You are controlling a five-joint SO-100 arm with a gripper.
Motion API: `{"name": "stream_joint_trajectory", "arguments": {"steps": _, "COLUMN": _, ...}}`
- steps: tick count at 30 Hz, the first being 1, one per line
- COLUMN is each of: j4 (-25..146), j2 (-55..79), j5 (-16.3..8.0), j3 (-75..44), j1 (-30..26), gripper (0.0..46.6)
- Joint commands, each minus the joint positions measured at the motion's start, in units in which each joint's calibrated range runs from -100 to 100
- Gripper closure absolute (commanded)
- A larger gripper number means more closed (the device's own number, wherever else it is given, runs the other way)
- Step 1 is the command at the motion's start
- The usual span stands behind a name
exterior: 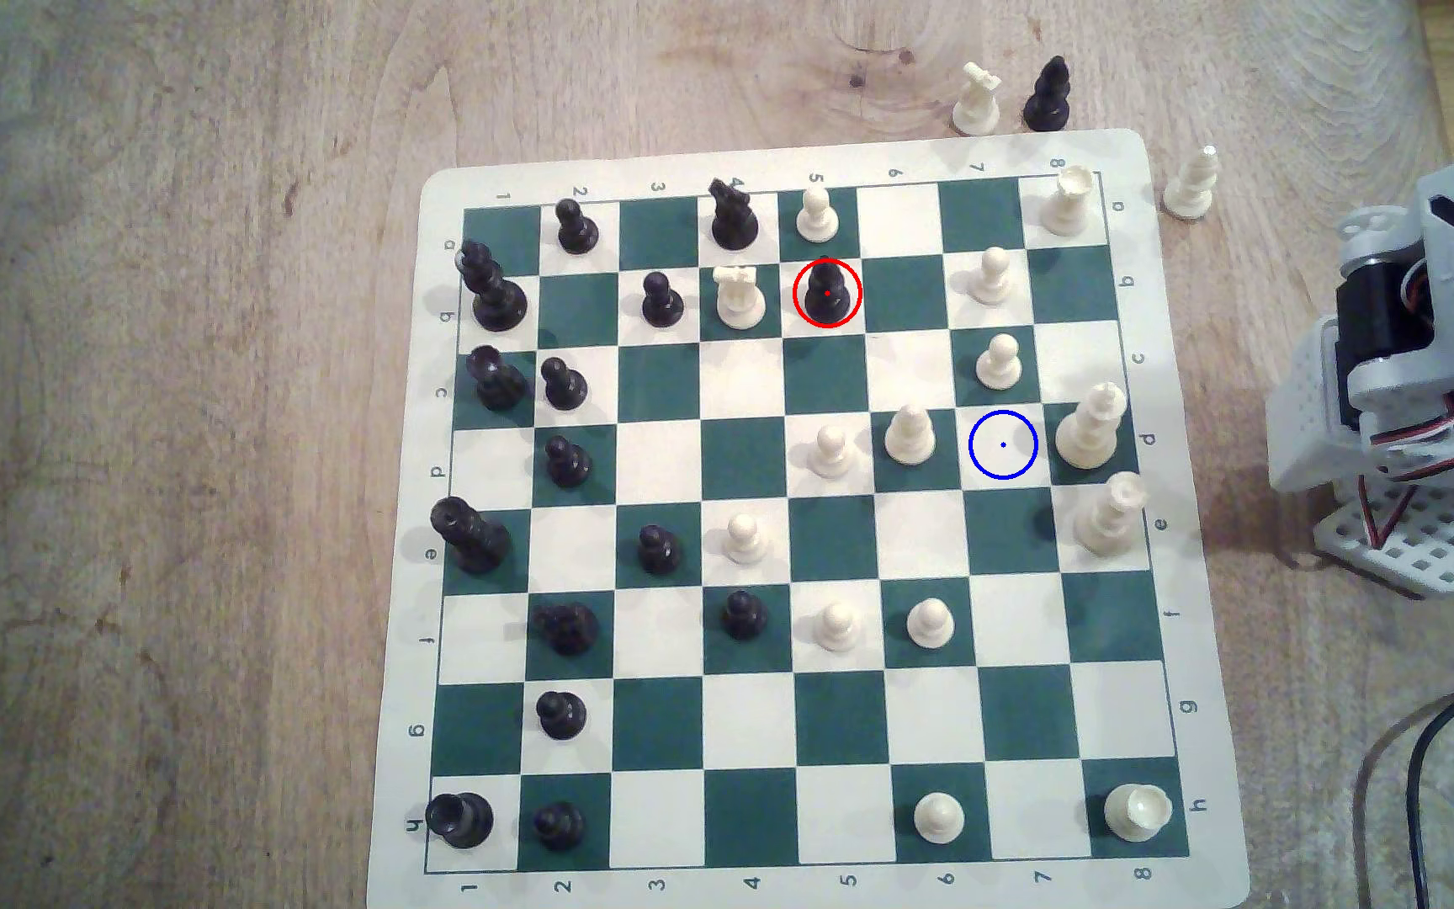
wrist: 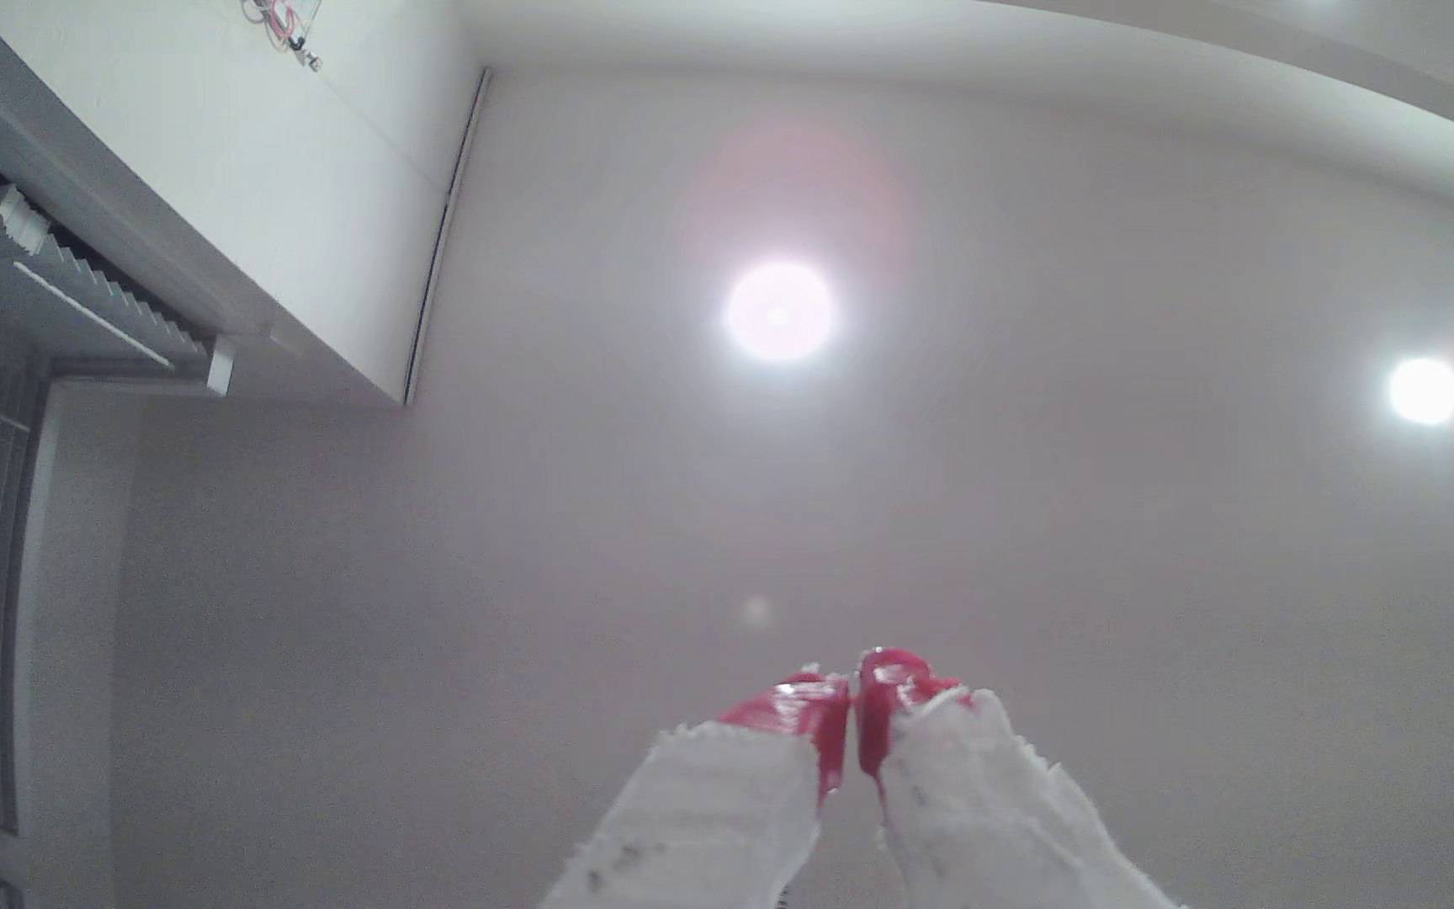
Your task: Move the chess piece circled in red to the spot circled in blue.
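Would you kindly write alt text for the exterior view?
A black chess piece ringed in red stands on a green-and-cream chessboard; a blue-ringed empty spot lies lower and toward the exterior view's right. The robot arm sits folded off the board's right edge.

Digits 1–8 and letters a–h along the cream border of the chessboard (exterior: 1178, 489).

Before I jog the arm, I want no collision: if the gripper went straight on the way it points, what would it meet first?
Nothing near: the gripper, red-tipped fingers together, points up at the ceiling. The way looks free up to it, though depth is unclear.
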Motion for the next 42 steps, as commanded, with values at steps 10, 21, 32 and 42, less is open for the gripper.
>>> {"name": "stream_joint_trajectory", "arguments": {"steps": 10, "j4": 48.84, "j2": 0.22, "j5": 0.00, "j3": -5.72, "j1": 6.23, "gripper": 46.4}}
{"name": "stream_joint_trajectory", "arguments": {"steps": 21, "j4": 96.43, "j2": 3.79, "j5": -0.24, "j3": -17.23, "j1": 12.88, "gripper": 46.4}}
{"name": "stream_joint_trajectory", "arguments": {"steps": 32, "j4": 131.40, "j2": 28.40, "j5": -2.93, "j3": -39.90, "j1": 11.24, "gripper": 46.4}}
{"name": "stream_joint_trajectory", "arguments": {"steps": 42, "j4": 149.25, "j2": 51.92, "j5": -8.60, "j3": -61.56, "j1": 14.92, "gripper": 43.4}}
